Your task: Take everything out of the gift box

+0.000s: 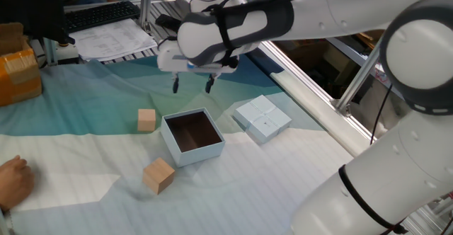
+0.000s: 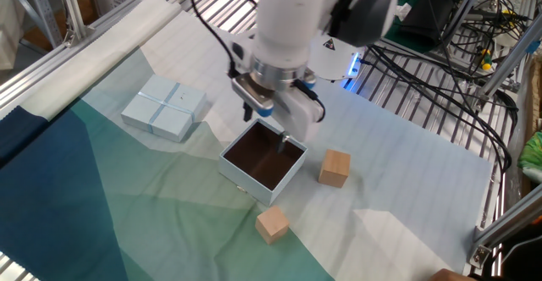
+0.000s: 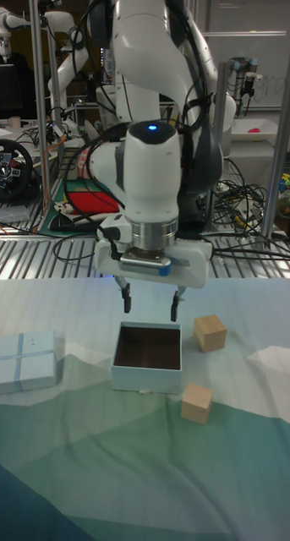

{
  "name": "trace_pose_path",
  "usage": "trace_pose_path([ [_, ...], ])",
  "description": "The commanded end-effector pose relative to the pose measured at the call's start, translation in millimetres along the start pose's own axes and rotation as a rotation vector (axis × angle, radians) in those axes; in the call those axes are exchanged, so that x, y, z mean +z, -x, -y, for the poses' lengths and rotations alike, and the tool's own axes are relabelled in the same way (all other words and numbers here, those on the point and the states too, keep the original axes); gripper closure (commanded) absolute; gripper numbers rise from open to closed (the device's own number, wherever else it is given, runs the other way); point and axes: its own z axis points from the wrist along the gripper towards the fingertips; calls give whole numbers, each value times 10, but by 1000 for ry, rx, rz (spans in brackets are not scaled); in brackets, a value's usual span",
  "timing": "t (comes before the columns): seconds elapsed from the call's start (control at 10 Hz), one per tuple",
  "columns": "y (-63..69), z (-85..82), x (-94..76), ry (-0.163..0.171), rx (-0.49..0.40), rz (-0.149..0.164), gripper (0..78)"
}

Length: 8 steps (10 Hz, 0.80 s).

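Above the gift box (image 3: 147, 358) my pincer (image 3: 150, 306) hangs wide and unladen. The box holds nothing; 2 cubes (image 3: 210, 332) (image 3: 196, 402) lie outside.

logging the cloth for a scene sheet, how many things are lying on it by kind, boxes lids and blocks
Small light tan wooden cubes: 2, one beside the box, one nearer the cloth's front edge.
Open pale blue-white square cardboard gift box with dark brown interior: 1, nothing visible inside.
Flat pale-blue lid with a crossed ribbon: 1.
Total: 4.

A robotics lab — aluminium frame rails (image 2: 76, 27), cable bundles (image 2: 440, 35) and another robot arm (image 3: 5, 25) behind.
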Motion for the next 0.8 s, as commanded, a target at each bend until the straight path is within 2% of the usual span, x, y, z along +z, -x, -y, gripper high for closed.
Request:
trace_pose_path([
  [0.1, 71, 85, -24, 1, -65, -3, 1],
  [0.5, 202, 295, -93, 7, -150, -8, 1],
  [0.8, 218, 349, -131, 13, -178, -11, 1],
])
